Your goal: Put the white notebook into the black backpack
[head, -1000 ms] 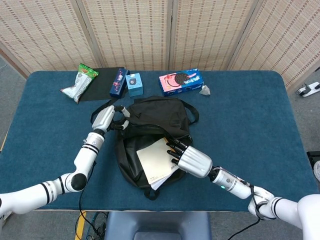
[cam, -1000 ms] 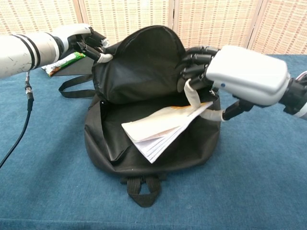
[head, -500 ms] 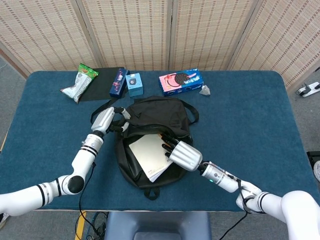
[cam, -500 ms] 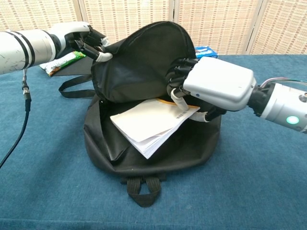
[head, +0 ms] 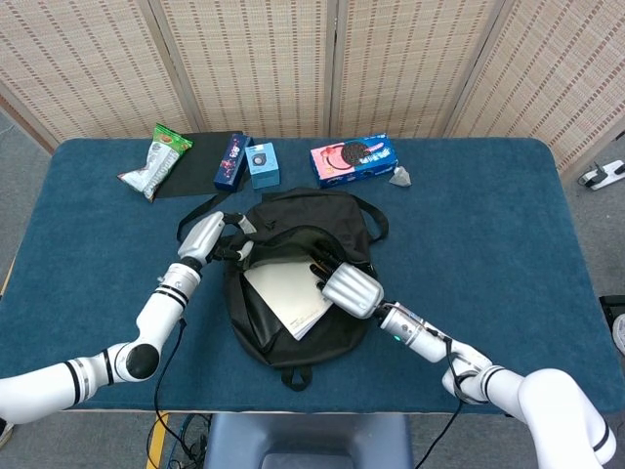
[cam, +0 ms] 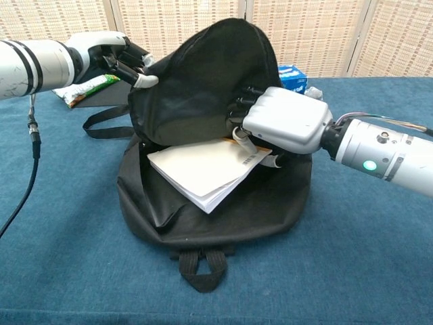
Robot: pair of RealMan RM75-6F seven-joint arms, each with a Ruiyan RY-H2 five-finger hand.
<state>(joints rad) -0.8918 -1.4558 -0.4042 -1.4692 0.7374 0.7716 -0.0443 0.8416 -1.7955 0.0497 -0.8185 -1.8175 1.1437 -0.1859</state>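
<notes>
Backpack first: the black fabric backpack (cam: 203, 169) lies on the blue-carpeted table (head: 488, 225), its flap raised and its mouth gaping toward the robot. Since a second ago the flap stands a little higher, and the bag itself has not shifted.

Next down, the white notebook (cam: 199, 169), a thin soft-covered pad, now sits flatter and further inside the opening; a second ago it tilted out with its pages fanning over the lower lip. Its near corner lies inside the zipper edge, so I would say the insertion is well along but not finished.

The right hand (cam: 281, 122) has pushed forward with the notebook, its fingers curled over the far edge and clamped on it. The left hand (cam: 118, 57) keeps pinching the flap's rim, fingers closed on the cloth, holding the mouth open.

At the table's back edge lie a blue cookie box (head: 354, 159), a green-and-white snack bag (head: 156, 159) and a small light-blue box (head: 262, 164), all well apart from the work.
</notes>
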